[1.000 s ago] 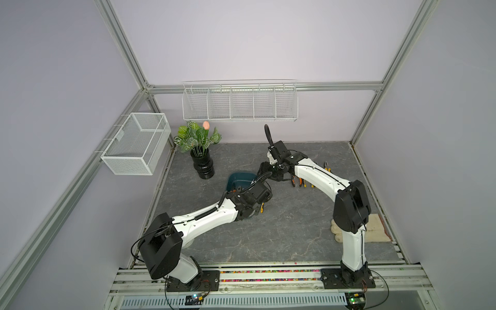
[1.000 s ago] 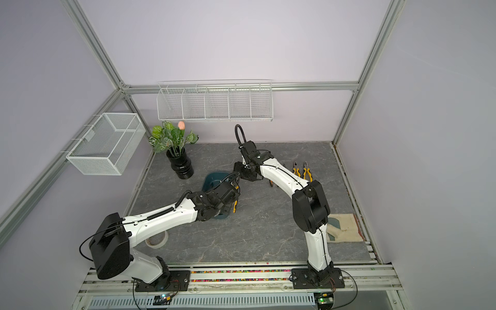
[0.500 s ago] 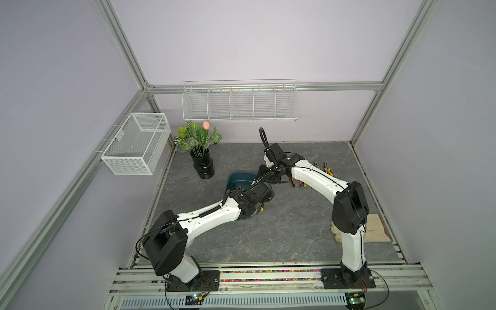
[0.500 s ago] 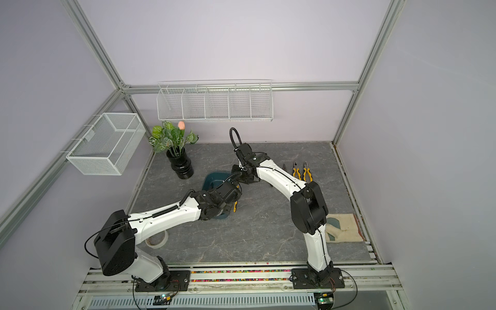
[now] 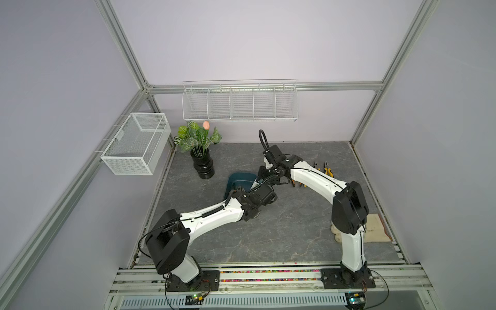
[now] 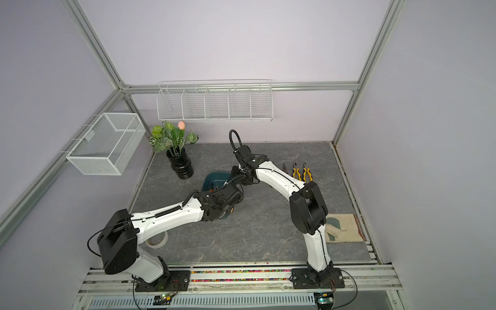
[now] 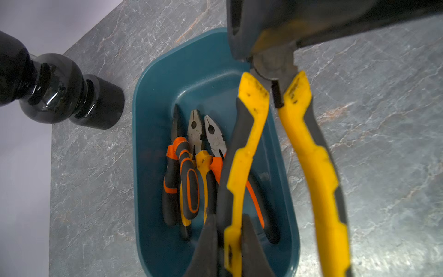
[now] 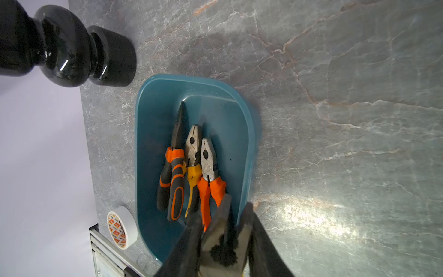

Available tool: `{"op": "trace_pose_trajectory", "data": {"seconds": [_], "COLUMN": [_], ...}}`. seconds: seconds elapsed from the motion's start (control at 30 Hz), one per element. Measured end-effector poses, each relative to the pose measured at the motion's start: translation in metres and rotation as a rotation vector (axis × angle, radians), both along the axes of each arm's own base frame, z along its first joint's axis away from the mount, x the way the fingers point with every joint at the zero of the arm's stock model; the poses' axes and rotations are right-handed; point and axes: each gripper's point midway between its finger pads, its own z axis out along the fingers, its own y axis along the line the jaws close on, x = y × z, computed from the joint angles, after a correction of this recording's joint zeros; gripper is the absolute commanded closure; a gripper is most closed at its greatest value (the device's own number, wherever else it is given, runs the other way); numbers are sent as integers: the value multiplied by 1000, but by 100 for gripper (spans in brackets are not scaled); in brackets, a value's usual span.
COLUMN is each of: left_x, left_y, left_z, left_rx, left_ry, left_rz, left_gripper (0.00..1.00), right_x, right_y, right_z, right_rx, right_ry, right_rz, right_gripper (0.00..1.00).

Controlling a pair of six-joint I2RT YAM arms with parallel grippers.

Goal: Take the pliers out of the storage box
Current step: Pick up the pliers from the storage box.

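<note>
Closing, your right gripper (image 8: 224, 215) is about to grip the yellow-handled steel pliers (image 7: 249, 134); left gripper (image 7: 231, 227) stays clamped on them: handover looks ready.

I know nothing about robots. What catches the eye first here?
A pair of yellow-handled pliers hangs above the teal storage box, one handle pinched in the left gripper, its head between the fingers of the right gripper. Inside the box lie three more pliers.
</note>
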Motion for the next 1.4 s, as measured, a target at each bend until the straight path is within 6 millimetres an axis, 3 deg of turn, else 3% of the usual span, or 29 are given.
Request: {"op": "trace_pose_trajectory", "data": {"seconds": [0.07,0.2,0.43,0.5,0.53,0.67,0.73,0.87,1.0,1.17,1.4], "left_x": [0,1,2,2,1,2,2,5,6,7,9], "left_y": [1,0,1,1,1,-5,-7,-10,-7,-4,0], "left_z": [-2,-1,-1,-2,-2,1,5,22,37,42,44], "left_rx": [12,26,33,33,31,0,-23,-83,-119,-120,-108], "left_ry": [1,-12,-13,-11,-11,-19,-26,-65,-99,-121,-140], "left_rz": [1,8,10,9,9,7,6,14,29,48,62], "left_gripper": [100,100,100,76,69,47,41,40,40,40,40], "right_x": [0,2,2,2,2,2,2,-4,-7,-7,-21], "right_y": [0,1,2,2,2,-5,-11,-27,-39,-64,-100], "right_z": [-2,-1,-3,-3,-3,-6,-9,-15,-1,17,19], "right_rx": [1,19,24,24,24,1,-19,-47,-35,-37,-49], "right_ry": [3,13,13,12,10,3,7,28,10,-23,-22], "right_rz": [-4,-37,-42,-42,-42,-35,-34,-25,-26,-36,-55], "right_gripper": [68,92,94,94,93,93,93,93,93,93,93]}}
